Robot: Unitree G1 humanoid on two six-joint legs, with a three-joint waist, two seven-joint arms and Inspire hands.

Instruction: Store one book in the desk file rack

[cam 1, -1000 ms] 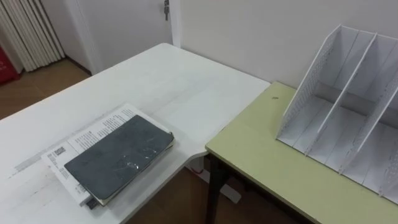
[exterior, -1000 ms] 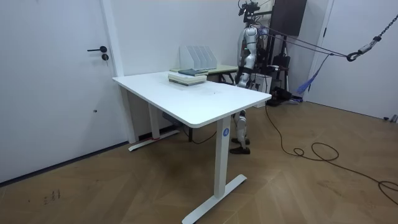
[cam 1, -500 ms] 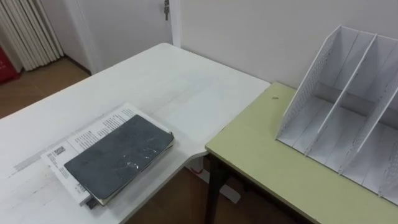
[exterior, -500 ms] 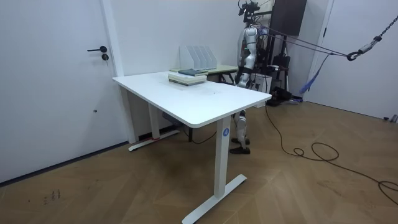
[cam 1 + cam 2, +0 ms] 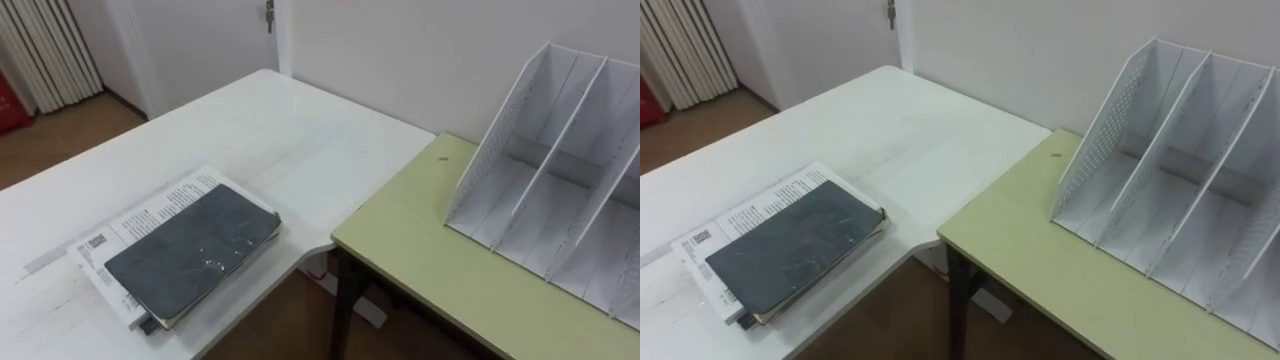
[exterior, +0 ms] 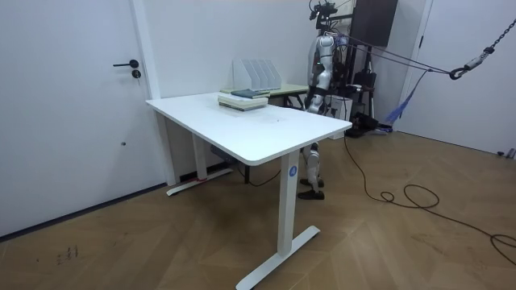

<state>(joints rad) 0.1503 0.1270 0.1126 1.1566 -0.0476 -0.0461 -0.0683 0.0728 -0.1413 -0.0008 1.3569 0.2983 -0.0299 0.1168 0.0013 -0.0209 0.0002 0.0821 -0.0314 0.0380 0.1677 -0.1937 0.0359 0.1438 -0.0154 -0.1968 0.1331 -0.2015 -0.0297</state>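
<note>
A dark grey book lies flat on top of a white printed book, near the front corner of the white table. The white file rack stands upright on the green desk to the right, and its slots hold nothing. In the room view the book stack and the rack sit at the table's far end. I stand just beyond that end, with my left hand hanging low at my side.
The white table and the green desk meet edge to edge. A wall runs behind the rack. In the room view a door is at the left, and a stand with gear is behind me.
</note>
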